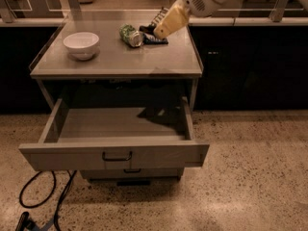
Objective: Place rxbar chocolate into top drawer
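The top drawer stands pulled open below the tabletop, its grey inside bare, with a dark bar handle on the front. One dark flat bar lies on the table's far right, beside a green can. The black-brown piece nearest the can is my gripper's fingertip. The darker bluish bar lies just in front of it. My gripper reaches down from the upper right on a white wrist. Its tip is right over this bar and hides part of it.
A white bowl sits on the table's left. The grey table has a raised rim on its left side. A lower drawer is shut under the top one. A black cable loops on the floor at the front left. Dark counters flank the table.
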Available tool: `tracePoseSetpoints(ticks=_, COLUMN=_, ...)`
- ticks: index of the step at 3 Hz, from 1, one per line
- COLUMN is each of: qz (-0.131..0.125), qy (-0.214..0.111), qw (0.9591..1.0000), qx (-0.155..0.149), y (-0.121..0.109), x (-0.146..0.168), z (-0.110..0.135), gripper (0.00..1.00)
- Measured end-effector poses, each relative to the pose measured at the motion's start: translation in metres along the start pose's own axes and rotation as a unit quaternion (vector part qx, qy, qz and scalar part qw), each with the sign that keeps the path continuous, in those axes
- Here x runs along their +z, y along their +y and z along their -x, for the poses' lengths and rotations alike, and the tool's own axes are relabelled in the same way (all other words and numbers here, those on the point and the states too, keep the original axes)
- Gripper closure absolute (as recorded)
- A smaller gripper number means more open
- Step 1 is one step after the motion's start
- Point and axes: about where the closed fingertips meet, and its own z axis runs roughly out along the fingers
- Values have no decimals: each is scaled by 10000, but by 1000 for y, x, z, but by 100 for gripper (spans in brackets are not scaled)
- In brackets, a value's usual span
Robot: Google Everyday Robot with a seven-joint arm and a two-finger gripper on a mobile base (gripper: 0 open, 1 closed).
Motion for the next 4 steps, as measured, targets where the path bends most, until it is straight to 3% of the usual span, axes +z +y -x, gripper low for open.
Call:
tracePoseSetpoints(ticks=1, qz=621, qy=-557, qw=9964, qx=173, y=53, x=50, z=-47, gripper=100)
tracePoseSetpoints(ticks=2, qz=754, qy=-859, qw=9930, qx=281, y=77, x=59, z=-62, gripper=100)
tracePoseSetpoints(ticks=3, qz=753, qy=-860, qw=9931, qx=279, y=77, x=59, z=-61, gripper=100)
tracePoseSetpoints(ticks=4, qz=851, qy=-778, qw=9920, qx=506, y=84, x=73, z=-81, gripper=100)
